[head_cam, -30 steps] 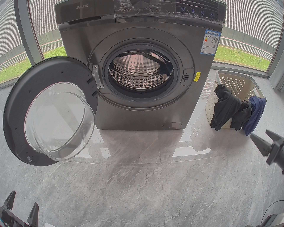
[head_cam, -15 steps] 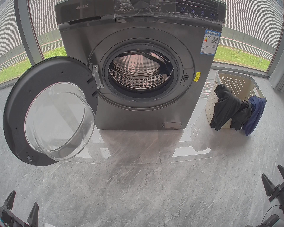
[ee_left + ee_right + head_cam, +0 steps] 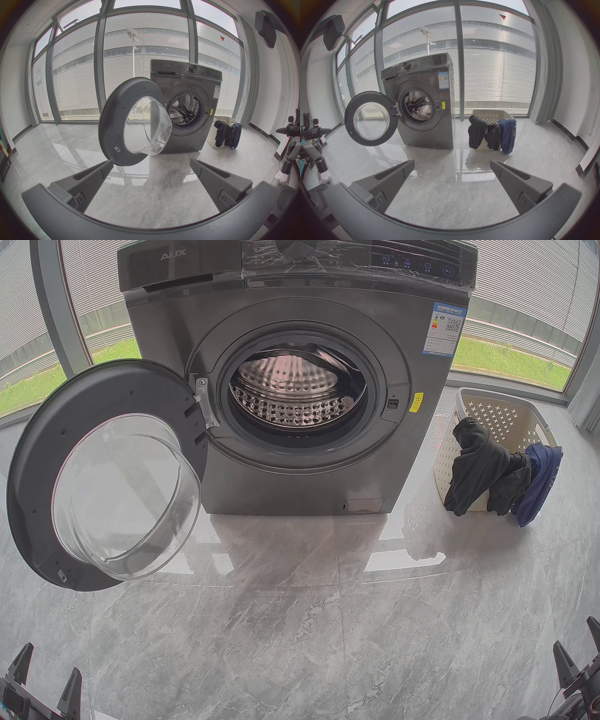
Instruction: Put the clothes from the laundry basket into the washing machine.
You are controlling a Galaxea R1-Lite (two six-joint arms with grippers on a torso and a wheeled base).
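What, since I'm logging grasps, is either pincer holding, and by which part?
Nothing: the left pincer and the right pincer are open and empty; the clothes hang over the rim of the laundry basket.

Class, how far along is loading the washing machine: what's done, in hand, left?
Done: grey washing machine has its round door open; steel drum shows no clothes. In hand: nothing; left gripper and right gripper both open. Left: black clothes and blue garment draped over the white perforated laundry basket.
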